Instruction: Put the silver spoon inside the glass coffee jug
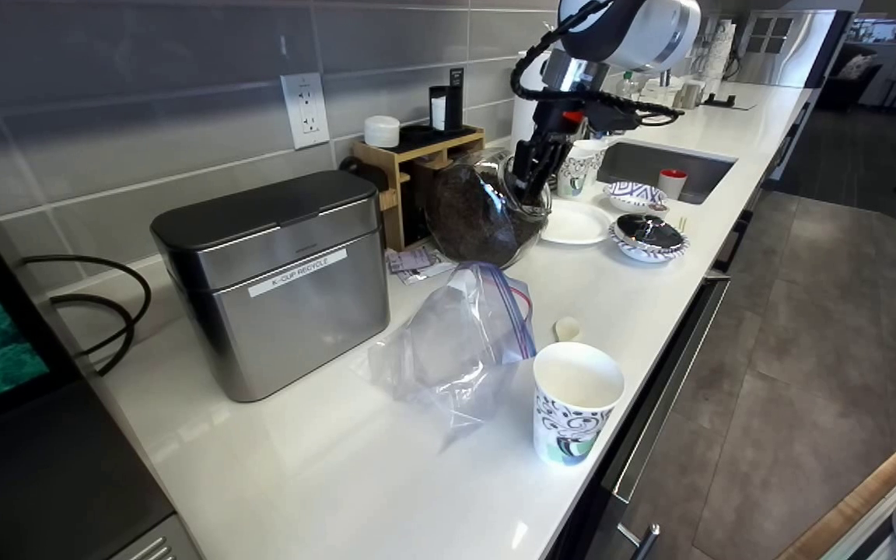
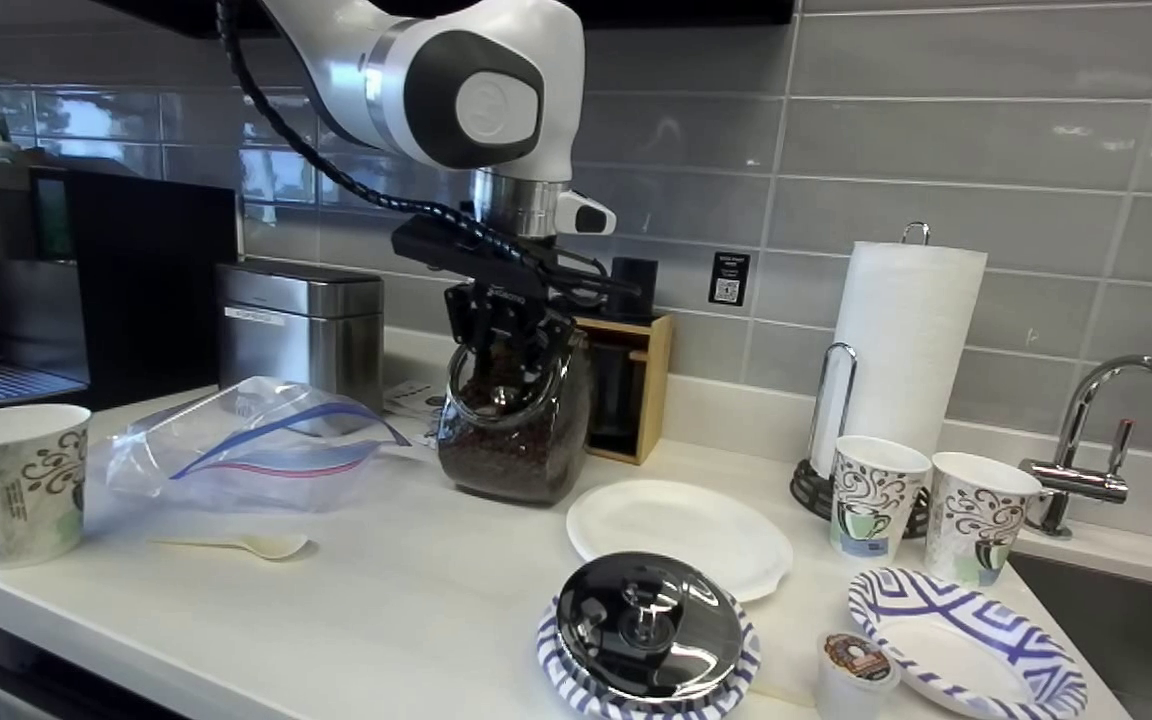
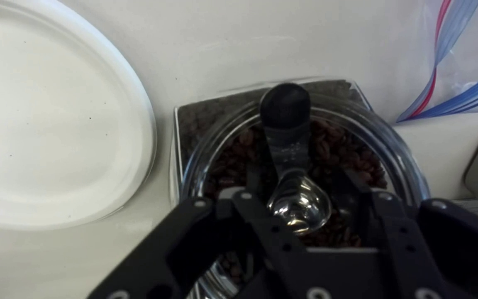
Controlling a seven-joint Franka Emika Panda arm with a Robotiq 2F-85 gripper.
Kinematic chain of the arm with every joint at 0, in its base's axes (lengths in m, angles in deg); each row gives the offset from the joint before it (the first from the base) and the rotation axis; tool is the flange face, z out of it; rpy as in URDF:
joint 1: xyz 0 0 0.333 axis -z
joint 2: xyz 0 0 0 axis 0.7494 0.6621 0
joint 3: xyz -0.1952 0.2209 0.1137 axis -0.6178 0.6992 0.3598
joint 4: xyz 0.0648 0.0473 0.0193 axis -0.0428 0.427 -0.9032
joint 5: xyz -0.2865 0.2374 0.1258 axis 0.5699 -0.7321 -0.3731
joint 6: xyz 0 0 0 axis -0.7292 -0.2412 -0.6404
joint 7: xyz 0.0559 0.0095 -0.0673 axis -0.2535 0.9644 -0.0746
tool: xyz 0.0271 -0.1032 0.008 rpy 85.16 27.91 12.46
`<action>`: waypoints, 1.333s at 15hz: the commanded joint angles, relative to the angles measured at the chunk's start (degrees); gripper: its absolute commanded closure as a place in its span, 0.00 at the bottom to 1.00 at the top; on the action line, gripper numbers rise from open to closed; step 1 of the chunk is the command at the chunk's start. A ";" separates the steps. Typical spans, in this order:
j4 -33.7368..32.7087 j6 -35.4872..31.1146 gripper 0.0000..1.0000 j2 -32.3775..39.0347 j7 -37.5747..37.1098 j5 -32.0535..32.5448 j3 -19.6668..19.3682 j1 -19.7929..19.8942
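My black, jointed tool [image 3: 300,182] stands spread in the open mouth of the clear, round-rimmed glass coffee jug [image 2: 511,465], flanking the black-ended silver metal spoon [image 3: 289,151], whose bowl lies above the brown coffee beans [image 3: 359,164], presumably to leave it resting inside.

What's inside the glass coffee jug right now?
In the wrist view, the jug holds coffee beans, with the silver spoon over them: handle end overlapping the rim, bowl between the open jaws of the gripper. What lies beneath the spoon and gripper is covered.
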 commanded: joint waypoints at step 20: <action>4.92 12.53 1.00 -5.54 -0.23 8.26 -2.27 -0.62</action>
